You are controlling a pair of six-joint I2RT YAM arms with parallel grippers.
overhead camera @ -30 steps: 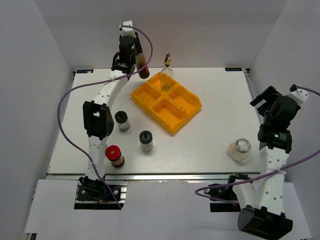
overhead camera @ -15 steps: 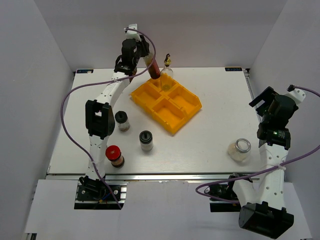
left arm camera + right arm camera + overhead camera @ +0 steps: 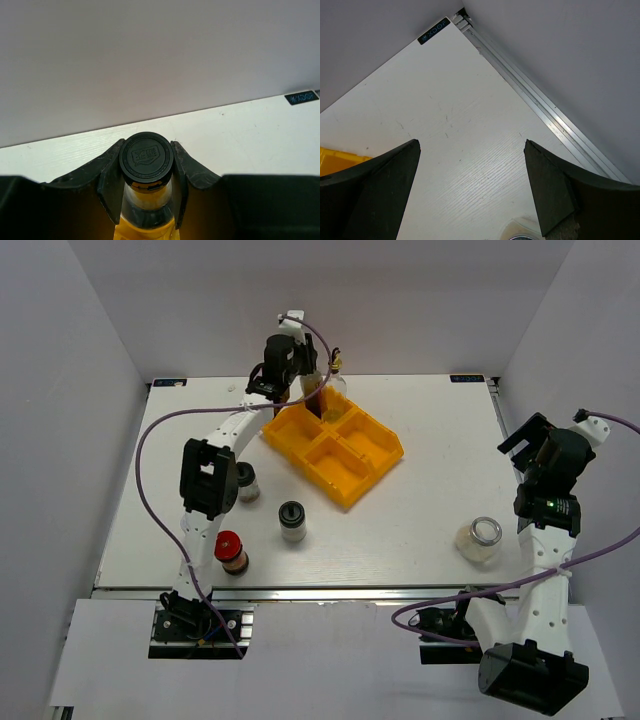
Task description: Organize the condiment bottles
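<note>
My left gripper [image 3: 304,386] is shut on the neck of the tall dark-brown black-capped bottle [image 3: 313,402] and holds it upright over the far-left compartment of the yellow tray [image 3: 372,468]. In the left wrist view the black cap [image 3: 146,155] sits between my fingers [image 3: 111,186], with yellow below. The clear gold-spouted bottle [image 3: 335,378] stands just right of it. Two black-lidded jars [image 3: 243,480] [image 3: 291,520] and a red-lidded jar [image 3: 229,551] stand on the table at left. A silver-lidded jar [image 3: 480,539] stands at right. My right gripper [image 3: 527,442] is open and empty above the table's right edge.
The table's right edge has an aluminium rail [image 3: 545,107]. The right wrist view shows a corner of the yellow tray [image 3: 335,156] and the rim of the silver-lidded jar [image 3: 520,235] below my open fingers. White walls enclose the table on three sides.
My left gripper has carried the dark-brown bottle to the right, from beside the tray's far-left corner to over its far-left compartment. The right arm has barely moved.
</note>
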